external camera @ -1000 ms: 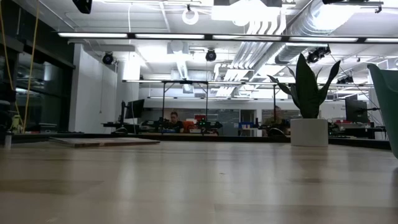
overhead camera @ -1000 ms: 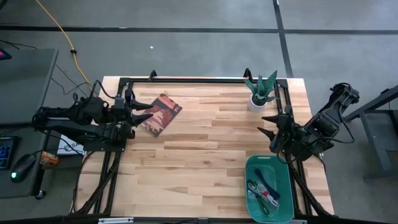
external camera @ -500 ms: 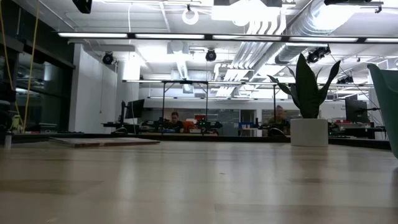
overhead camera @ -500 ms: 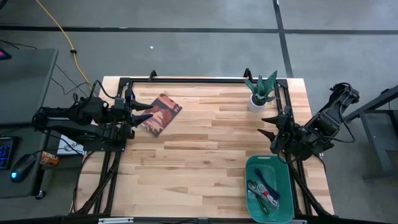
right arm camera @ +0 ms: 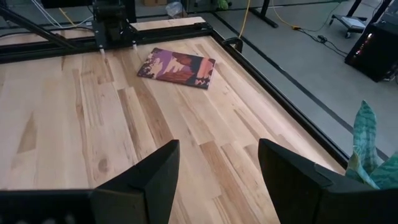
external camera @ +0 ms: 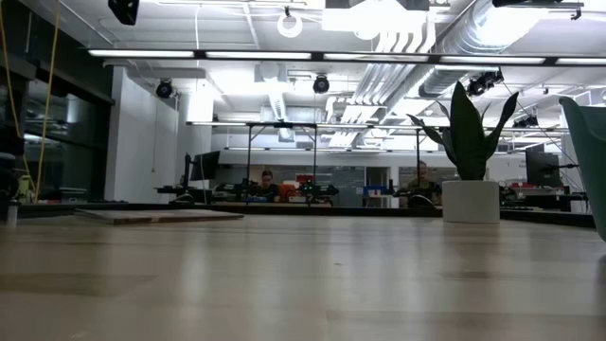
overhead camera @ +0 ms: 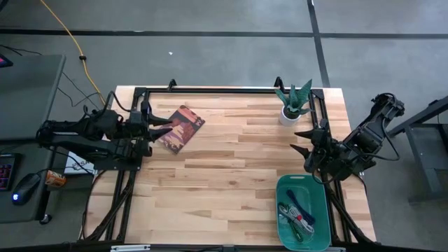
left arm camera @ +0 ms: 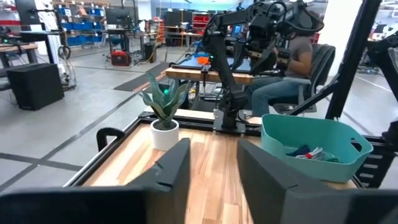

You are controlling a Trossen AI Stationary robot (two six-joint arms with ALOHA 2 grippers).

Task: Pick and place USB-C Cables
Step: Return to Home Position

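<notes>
Our cables (overhead camera: 297, 214) lie in the bin (overhead camera: 281, 190) beside the right end effector (overhead camera: 299, 140), spread, empty; left end effector (overhead camera: 168, 126) closing, slightly apart.

High view looked straight down over tabletop (overhead camera: 231, 161); low view level across it; wrist views faced inward; plant (overhead camera: 290, 112) shared.

USB-C cables (overhead camera: 299, 217) in bin (overhead camera: 309, 186)
The bin sat at the table's (overhead camera: 231, 175) front right corner; booklet (overhead camera: 180, 128) back left, plant (overhead camera: 292, 103) back right.
</notes>
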